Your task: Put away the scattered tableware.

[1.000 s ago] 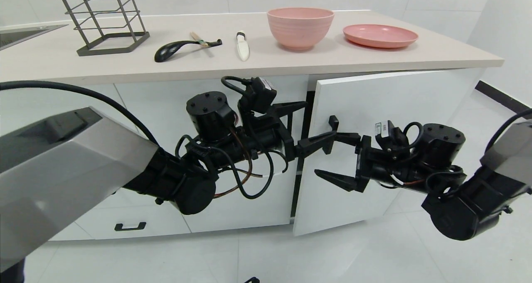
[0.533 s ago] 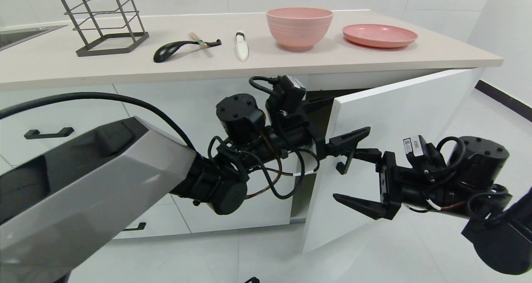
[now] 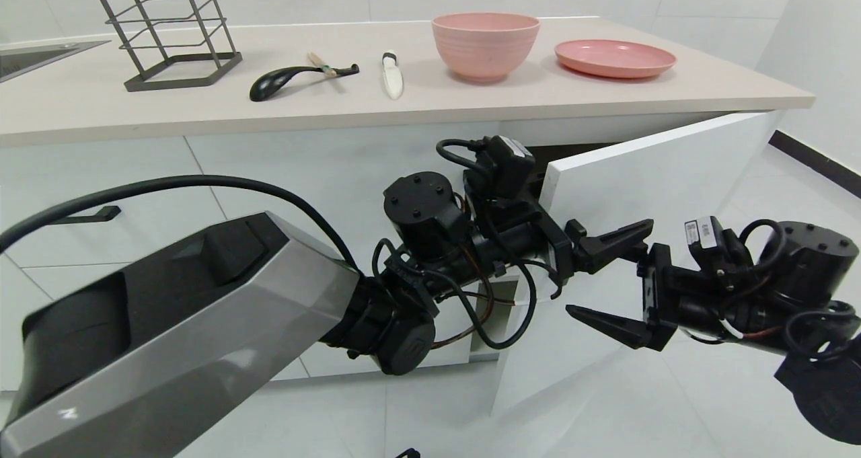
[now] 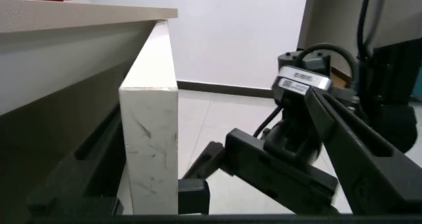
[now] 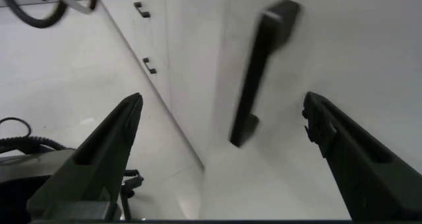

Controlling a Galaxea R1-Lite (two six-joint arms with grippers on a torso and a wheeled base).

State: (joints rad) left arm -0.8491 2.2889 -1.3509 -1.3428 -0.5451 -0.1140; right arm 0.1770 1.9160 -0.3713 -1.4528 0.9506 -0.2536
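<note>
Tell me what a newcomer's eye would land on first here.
Two black grippers crowd the middle. The left gripper is at the free edge of the white cabinet door, which stands ajar under the counter, and the right gripper is open in front of the door's face. Above, on the countertop, a pink bowl and a pink plate stand out toward the right end.

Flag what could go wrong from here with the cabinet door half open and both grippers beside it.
1. The left gripper sits at the free edge of the cabinet door, with the open right gripper close beside it. The two arms could knock each other if either moves.
2. The right gripper faces the door's handle without holding it, so a swing of the door could strike it.
</note>
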